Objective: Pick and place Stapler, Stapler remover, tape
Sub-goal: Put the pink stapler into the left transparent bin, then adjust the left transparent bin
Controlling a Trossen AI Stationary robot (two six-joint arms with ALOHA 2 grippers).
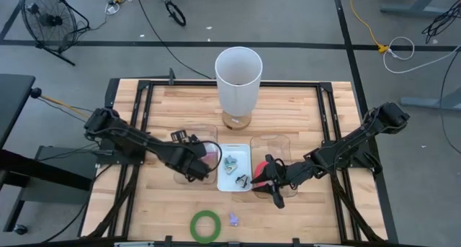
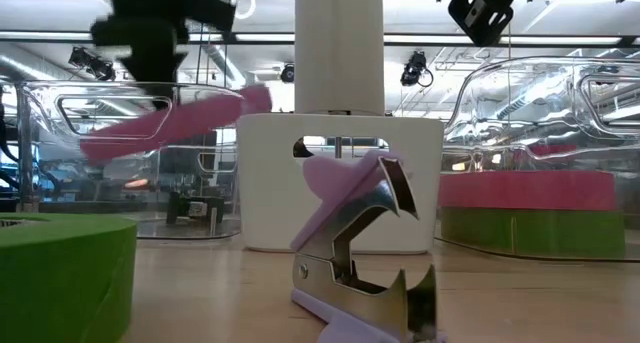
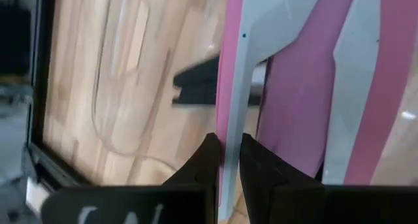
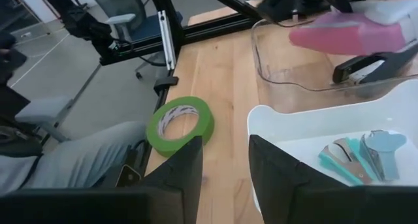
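A pink stapler (image 1: 211, 155) hangs in my left gripper (image 1: 200, 163), which is shut on it above the left clear container (image 1: 193, 134). A black stapler (image 4: 366, 64) lies inside that container. My right gripper (image 1: 272, 183) stands open and empty (image 4: 225, 165) over the right clear container (image 1: 271, 140), where a red tape ring (image 2: 525, 190) lies on a green one (image 2: 520, 231). Another green tape ring (image 1: 205, 225) lies flat near the table's front edge, with a purple staple remover (image 1: 233, 219) resting beside it. Teal staple removers (image 4: 362, 155) lie in the white tray (image 1: 225, 181). My left gripper pinches the pink stapler between its two fingers, on a thin pink-and-grey edge (image 3: 227, 136). The fingers slant down at it from the table's left side. The stapler (image 2: 175, 125) is lifted clear and tilted, one end lower than the other.
A tall white cylinder (image 1: 238, 78) stands at the back middle of the table. The white tray sits between the two clear containers. A black frame (image 1: 144, 85) runs around the wooden tabletop. Bare wood lies at the near left and near right.
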